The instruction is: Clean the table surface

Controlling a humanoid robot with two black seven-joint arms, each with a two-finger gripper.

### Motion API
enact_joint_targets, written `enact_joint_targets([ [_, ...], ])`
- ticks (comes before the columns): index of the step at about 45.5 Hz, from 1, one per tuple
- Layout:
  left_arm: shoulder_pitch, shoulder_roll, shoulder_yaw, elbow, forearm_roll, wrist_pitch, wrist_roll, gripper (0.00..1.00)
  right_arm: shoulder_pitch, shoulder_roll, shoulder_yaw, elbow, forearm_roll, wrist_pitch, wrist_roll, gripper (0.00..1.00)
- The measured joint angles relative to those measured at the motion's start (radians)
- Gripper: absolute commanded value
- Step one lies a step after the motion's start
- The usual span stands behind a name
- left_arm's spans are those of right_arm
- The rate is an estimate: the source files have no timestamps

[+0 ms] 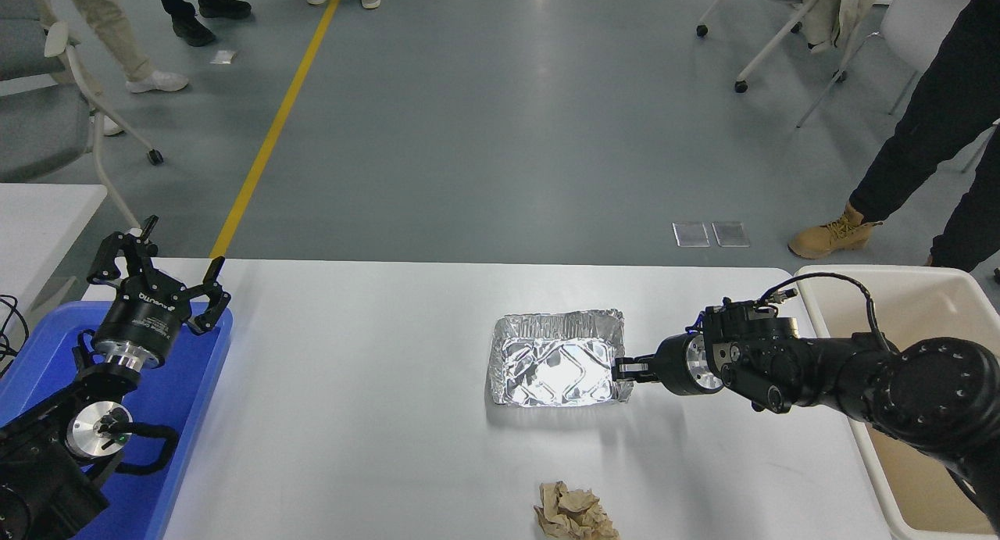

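1. The right arm comes in from the lower right edge and stretches nearly level across the table toward the left, with its wrist's silver flange facing the tray.
2. The right gripper point(623, 367) has its slim black fingers pressed together on the right-hand rim of the crinkled rectangular aluminium foil tray point(556, 360), pinching that wall.
3. The foil tray sits right of centre on the large matte white table surface point(351, 399), its long sides roughly parallel to the table edge, its open side up.
4. A crumpled ball of brown paper point(574, 512) lies on the table near its front edge, well apart from the tray.
5. The left arm is parked at the lower left above the blue plastic tray point(176, 415); the left gripper point(156, 270) points up and away with its fingers spread wide, holding nothing.
6. A beige plastic bin point(906, 290) stands just beside the table's right end, partly behind the right arm.
7. A person's dark trouser legs and tan boot point(832, 234) stand on the grey floor beyond the bin.
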Motion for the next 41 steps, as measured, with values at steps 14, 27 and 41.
enact_joint_targets([
  [14, 0.0, 0.0, 0.0, 0.0, 0.0, 0.0, 0.0, 1.0, 0.013, -0.01, 0.01, -0.002, 0.004, -0.001, 0.026, 0.0],
  [27, 0.0, 0.0, 0.0, 0.0, 0.0, 0.0, 0.0, 1.0, 0.069, -0.093, 0.028, 0.007, 0.063, 0.018, 0.067, 0.0],
  [41, 0.0, 0.0, 0.0, 0.0, 0.0, 0.0, 0.0, 1.0, 0.175, -0.232, 0.052, 0.024, 0.085, 0.098, 0.115, 0.0],
])
